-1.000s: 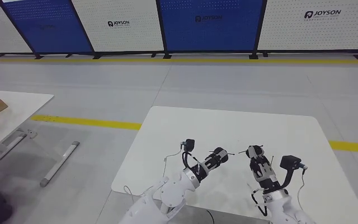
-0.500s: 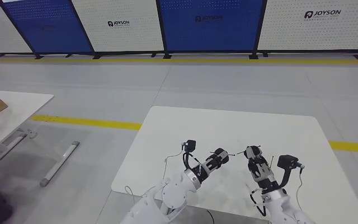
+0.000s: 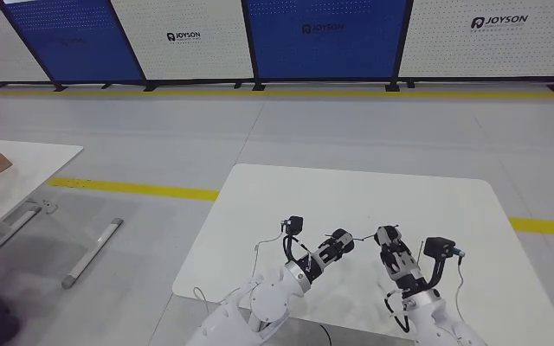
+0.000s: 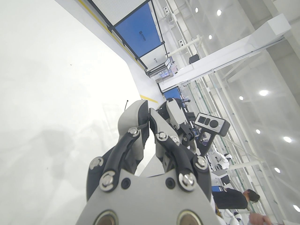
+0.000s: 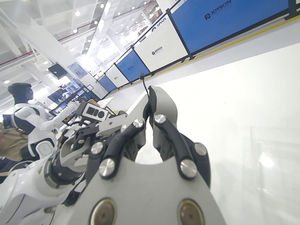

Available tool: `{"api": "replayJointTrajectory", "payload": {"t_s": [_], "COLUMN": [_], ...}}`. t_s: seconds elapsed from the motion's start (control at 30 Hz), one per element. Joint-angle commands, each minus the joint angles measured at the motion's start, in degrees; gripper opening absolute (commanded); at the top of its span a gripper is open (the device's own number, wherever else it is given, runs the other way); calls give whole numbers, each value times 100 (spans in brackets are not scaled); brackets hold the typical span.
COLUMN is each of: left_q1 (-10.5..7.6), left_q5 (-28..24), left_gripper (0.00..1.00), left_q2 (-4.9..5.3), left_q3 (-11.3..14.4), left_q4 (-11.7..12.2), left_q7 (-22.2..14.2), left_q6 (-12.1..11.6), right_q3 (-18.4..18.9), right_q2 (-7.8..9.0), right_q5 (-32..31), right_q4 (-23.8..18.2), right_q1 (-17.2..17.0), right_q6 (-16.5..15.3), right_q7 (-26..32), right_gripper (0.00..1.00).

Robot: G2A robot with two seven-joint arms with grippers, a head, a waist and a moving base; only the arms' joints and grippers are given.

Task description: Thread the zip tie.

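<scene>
End effectors, left (image 3: 340, 240) and right (image 3: 386, 235), close together over white surface (image 3: 363, 190) by its near edge, open room beyond. Both pinched shut on black zip tie (image 5: 144, 83); from right wrist, tip poking past fingertips.

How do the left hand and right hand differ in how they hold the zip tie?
In the left hand the zip tie shows as a thin strand across one finger; in the right hand it runs up between the pads and pokes past the tips. From above, the left hand slants towards the right hand, which points nearly straight ahead. Both are shut on it above the table.
</scene>
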Motion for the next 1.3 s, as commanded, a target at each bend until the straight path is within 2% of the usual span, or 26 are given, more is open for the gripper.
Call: {"api": "replayJointTrajectory", "payload": {"t_s": [0.0,0.47,0.83,1.0,1.27], "left_q1": [0,0,0,0,0], "left_q5": [0,0,0,0,0], "left_gripper": [0,0,0,0,0], "left_q2": [0,0,0,0,0], "left_q3": [0,0,0,0,0], "left_q4": [0,0,0,0,0], "left_q7": [0,0,0,0,0], "left_q6": [0,0,0,0,0], "right_q3": [20,171,107,190,224], "right_q2": [-9,-61,-136,-153,-178], "right_q5": [-5,-76,-49,-34,-171], "right_q4": [6,-121,86,28,-44], "right_q1": [-14,-178,-7,-99,-159], "right_q6": [-5,-159,-69,-148,-229], "right_q7": [10,-63,213,44,80], "right_gripper": [0,0,0,0,0]}}
